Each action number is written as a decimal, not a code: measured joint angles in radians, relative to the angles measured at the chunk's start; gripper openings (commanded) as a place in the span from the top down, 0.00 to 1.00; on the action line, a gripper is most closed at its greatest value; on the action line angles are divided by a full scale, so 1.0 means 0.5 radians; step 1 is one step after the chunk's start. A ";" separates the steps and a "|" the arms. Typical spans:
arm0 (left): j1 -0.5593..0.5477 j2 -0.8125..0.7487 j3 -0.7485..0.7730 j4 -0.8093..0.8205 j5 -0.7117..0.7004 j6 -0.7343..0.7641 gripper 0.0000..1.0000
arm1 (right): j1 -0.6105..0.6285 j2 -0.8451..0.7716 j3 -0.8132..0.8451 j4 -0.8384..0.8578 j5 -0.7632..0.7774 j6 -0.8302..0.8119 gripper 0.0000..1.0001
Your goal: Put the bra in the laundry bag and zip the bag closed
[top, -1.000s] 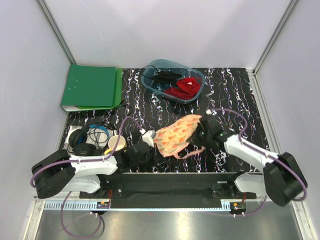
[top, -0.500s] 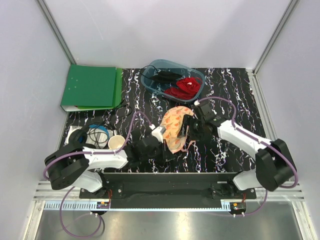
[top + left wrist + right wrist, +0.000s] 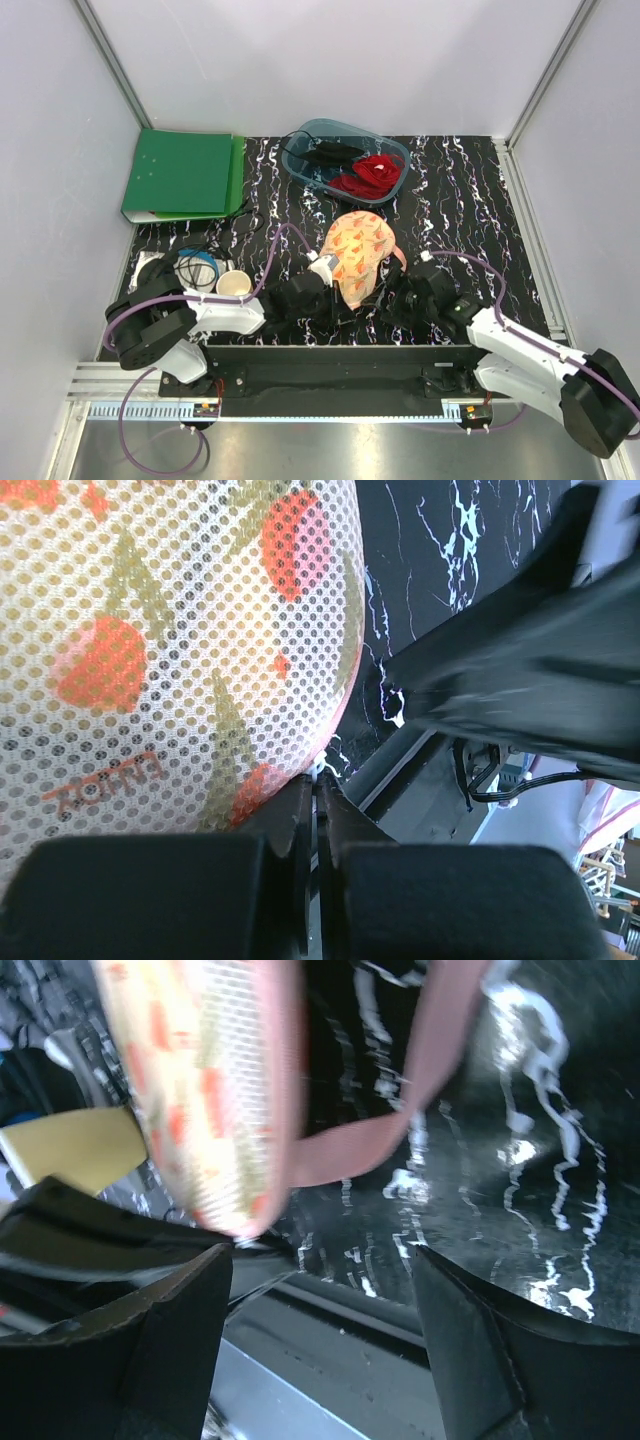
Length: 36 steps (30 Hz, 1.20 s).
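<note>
The laundry bag (image 3: 362,250) lies mid-table as a closed peach mesh pouch with orange-red print, and it fills the left half of the left wrist view (image 3: 150,630). My left gripper (image 3: 333,288) is at the bag's near edge, its jaws (image 3: 318,785) shut on a small pale zip pull there. To the right of the bag, near the table's front edge, my right gripper (image 3: 403,298) stands open and holds nothing (image 3: 320,1280). The right wrist view shows the bag (image 3: 200,1080) and its pink strap loop (image 3: 380,1140) ahead of the fingers, apart from them. The bra is out of view.
A blue-grey tub (image 3: 392,150) with red and black garments stands at the back centre. A green binder (image 3: 180,175) lies back left. A paper cup (image 3: 234,286) and headphones with cables (image 3: 170,272) sit near the left arm. The black front rail (image 3: 340,355) runs just below both grippers.
My right gripper has let go of the bag, opened, and drawn back toward the front edge. The left gripper, still shut, has moved right along the bag's near edge, and the bag has turned.
</note>
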 measured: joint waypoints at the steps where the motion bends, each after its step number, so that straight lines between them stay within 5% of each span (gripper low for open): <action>1: -0.001 0.000 0.000 0.000 0.001 0.000 1.00 | 0.018 0.000 -0.083 0.073 0.034 0.084 0.27; 13: -0.018 0.024 0.000 0.028 0.016 -0.012 1.00 | 0.161 0.193 -0.285 0.736 0.215 0.472 0.46; 21: -0.020 0.024 -0.002 0.028 0.018 -0.018 1.00 | 0.185 0.372 -0.291 0.923 0.225 0.533 0.88; 25: -0.003 -0.031 -0.090 0.055 0.007 -0.017 1.00 | 0.189 0.354 -0.294 0.906 0.217 0.507 0.98; 36: 0.225 -0.590 -0.491 -0.212 -0.066 0.097 1.00 | -0.034 0.081 -0.347 0.656 -0.077 0.069 1.00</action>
